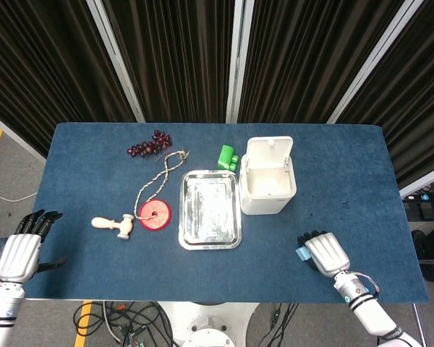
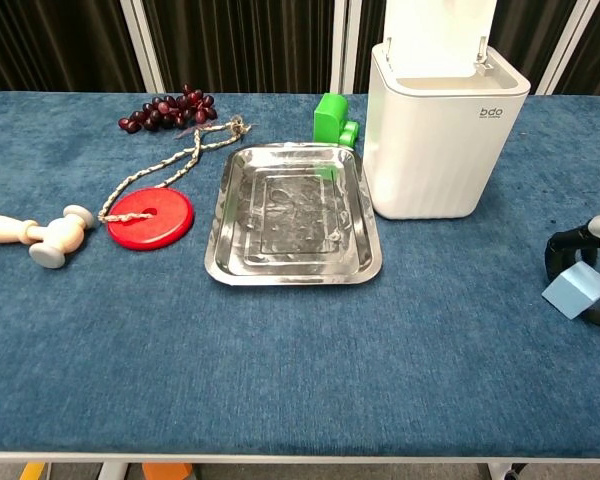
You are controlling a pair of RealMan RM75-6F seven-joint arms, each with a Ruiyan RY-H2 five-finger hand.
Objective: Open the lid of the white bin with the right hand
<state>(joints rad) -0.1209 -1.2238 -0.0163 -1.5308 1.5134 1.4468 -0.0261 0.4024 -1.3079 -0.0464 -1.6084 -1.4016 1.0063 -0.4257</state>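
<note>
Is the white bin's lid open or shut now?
Open: the lid stands raised behind the white bin, whose inside shows from above.

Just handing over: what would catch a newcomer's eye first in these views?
The white bin right of the steel tray, its lid already standing open. Then the right hand at the table's near right, fingers curled around the light blue cube. The left hand hangs off the table's left edge.
</note>
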